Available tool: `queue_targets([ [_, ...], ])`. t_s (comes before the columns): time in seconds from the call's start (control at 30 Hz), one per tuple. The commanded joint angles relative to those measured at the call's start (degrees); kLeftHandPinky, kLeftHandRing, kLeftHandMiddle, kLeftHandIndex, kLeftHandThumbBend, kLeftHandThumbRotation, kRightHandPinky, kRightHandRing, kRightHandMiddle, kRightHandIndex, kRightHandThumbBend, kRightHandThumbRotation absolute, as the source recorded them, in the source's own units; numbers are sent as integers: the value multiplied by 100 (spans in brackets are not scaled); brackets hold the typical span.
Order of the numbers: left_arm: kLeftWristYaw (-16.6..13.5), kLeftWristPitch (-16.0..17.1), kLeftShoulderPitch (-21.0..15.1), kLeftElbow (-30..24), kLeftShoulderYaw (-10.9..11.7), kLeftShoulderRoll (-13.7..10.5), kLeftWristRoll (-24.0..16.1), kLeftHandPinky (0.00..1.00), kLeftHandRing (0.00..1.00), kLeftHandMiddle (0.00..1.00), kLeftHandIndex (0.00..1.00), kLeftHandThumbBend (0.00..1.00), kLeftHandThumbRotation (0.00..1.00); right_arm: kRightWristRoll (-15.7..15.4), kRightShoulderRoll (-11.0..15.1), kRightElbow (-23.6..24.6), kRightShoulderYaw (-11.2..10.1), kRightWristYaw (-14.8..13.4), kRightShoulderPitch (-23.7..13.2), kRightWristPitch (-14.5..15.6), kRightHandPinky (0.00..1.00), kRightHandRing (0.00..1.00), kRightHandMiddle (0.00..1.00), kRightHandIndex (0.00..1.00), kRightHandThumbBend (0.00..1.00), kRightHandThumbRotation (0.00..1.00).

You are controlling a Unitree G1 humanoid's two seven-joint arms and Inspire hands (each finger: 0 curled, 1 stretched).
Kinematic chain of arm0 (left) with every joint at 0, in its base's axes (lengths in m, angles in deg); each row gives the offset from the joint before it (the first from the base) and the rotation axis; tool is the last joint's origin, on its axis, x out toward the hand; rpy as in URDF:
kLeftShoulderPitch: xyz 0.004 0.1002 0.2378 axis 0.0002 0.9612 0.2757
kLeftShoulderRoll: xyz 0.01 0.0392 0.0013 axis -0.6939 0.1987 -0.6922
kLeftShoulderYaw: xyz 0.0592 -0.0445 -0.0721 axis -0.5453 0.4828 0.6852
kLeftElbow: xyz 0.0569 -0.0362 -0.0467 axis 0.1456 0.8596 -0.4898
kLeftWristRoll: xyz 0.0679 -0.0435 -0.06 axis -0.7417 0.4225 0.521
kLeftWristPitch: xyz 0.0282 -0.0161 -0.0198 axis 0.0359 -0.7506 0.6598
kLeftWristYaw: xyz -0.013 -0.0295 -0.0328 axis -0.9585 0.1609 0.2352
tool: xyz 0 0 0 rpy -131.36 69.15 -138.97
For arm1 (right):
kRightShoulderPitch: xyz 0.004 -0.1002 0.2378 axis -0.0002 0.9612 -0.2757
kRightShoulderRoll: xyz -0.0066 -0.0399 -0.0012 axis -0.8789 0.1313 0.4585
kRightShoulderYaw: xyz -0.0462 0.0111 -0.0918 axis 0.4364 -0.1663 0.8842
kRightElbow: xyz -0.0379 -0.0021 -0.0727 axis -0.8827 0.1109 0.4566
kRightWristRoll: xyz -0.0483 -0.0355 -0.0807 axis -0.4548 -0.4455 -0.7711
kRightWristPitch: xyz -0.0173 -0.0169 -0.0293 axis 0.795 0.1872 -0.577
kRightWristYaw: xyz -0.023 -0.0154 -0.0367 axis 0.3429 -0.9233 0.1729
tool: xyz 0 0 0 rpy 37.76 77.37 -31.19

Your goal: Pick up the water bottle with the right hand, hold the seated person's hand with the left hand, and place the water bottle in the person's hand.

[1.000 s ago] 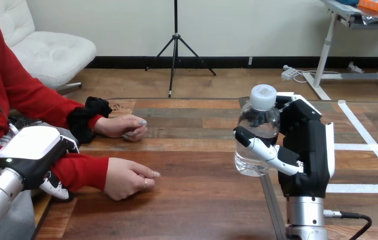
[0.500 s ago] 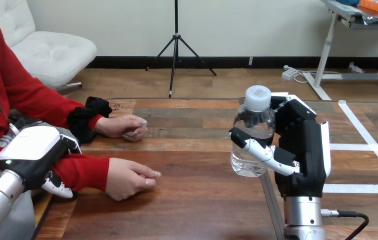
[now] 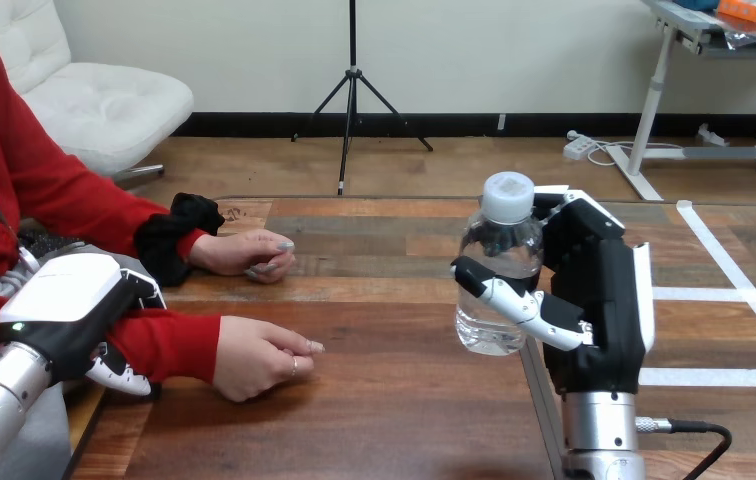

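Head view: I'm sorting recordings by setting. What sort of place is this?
Probably a robot handover test bench: a brown wood-plank table marked with white tape lines, the robot's right hand gripping a clear white-capped water bottle.

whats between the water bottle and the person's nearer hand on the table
Only bare wooden table, as the head view shows. The water bottle, gripped in the right robot hand, stands apart from the person's nearer hand.

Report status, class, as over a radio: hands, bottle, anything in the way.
Right hand shut on bottle, upright. Left hand against person's near forearm, grip unclear. Person's near hand curled on table. Nothing between it and bottle.
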Motion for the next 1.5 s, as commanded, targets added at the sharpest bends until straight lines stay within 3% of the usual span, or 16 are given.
queue_targets([
  [0.0,-139,221,-164,-92,131,298,164,37,42,49,51,79,0,-128,-381,177,89,-106,-450,24,39,44,48,45,79,0],
  [0.27,-197,260,-132,-131,165,311,155,35,40,47,49,79,0,-244,-441,125,182,-200,-529,106,38,44,47,45,79,0],
  [0.53,-238,267,-113,-189,164,321,137,34,39,47,49,79,2,-131,-492,33,294,-104,-620,95,38,43,47,45,78,0],
  [0.83,-197,320,-82,-248,187,342,212,32,38,46,48,78,2,-297,-538,-32,374,-248,-691,87,37,43,47,45,77,0],
  [1.47,-311,714,-63,-325,234,338,246,29,36,44,46,78,0,-516,-558,-113,548,-498,-766,96,37,42,46,44,79,0],
])
